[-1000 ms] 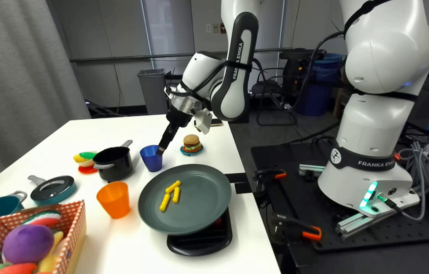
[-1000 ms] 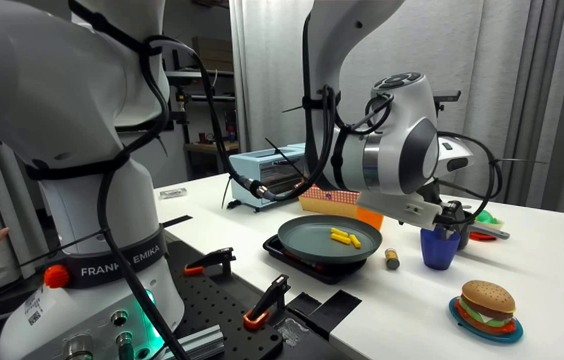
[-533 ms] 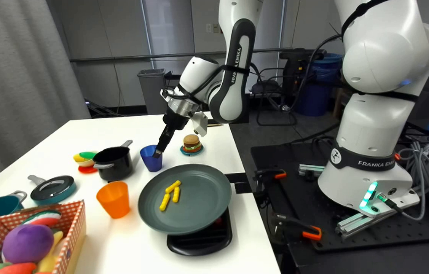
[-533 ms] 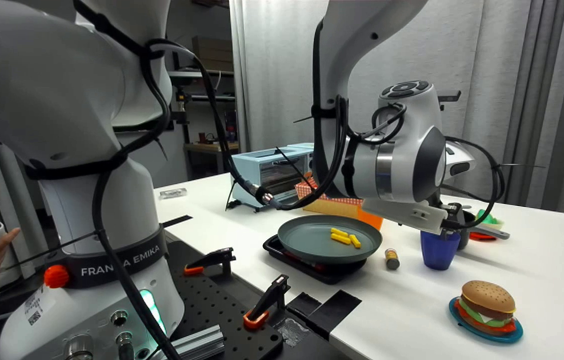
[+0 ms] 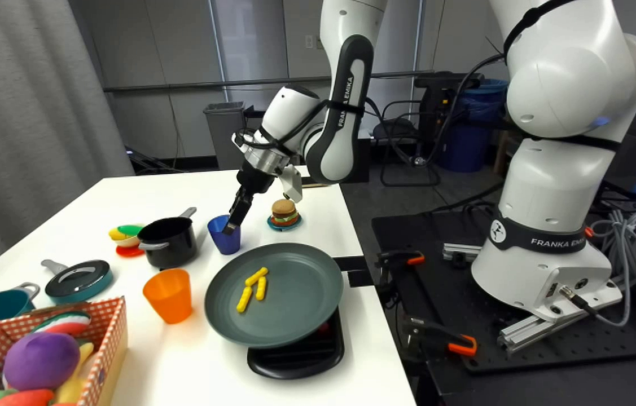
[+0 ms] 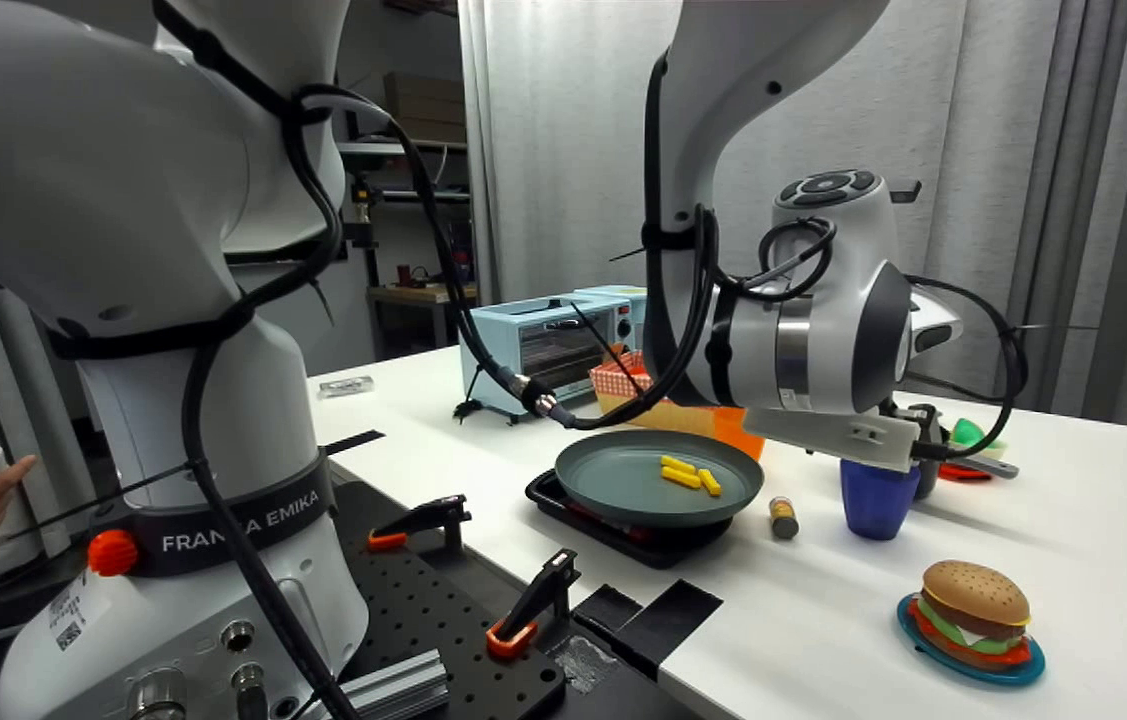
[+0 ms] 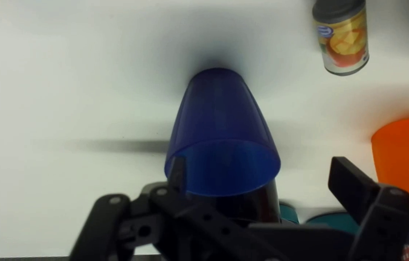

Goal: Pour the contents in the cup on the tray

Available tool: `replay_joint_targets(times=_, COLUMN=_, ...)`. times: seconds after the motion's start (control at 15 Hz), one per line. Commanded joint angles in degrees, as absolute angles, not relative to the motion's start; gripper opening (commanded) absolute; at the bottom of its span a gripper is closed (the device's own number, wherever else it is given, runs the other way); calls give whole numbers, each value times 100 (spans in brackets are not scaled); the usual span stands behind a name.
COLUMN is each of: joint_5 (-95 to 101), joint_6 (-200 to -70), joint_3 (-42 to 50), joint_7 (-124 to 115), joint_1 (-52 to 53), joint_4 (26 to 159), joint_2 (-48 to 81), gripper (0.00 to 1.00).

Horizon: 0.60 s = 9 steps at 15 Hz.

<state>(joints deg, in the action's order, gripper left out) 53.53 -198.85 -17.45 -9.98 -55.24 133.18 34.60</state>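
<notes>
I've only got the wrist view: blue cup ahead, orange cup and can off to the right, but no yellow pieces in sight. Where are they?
Observer: In both exterior views, three yellow pieces lie on the grey-green dish.

Operator: Understood. Is there anything near the blue cup that my view leaves out?

Observer: Yes, a toy burger on a blue plate, set apart from the cup and not touching it.
</notes>
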Motion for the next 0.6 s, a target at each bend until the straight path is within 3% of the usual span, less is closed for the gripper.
replay_joint_targets(times=0.0, joint_5=5635, joint_6=-19804, joint_3=-1906, joint_7=-908, joint_1=-5750, joint_4=13102, joint_2=3602, gripper=100)
replay_joint_targets(times=0.53, joint_5=5626, joint_6=-19817, joint_3=-1921, joint_7=-797, joint_1=-5927, joint_4=12964, joint_2=3548, gripper=100)
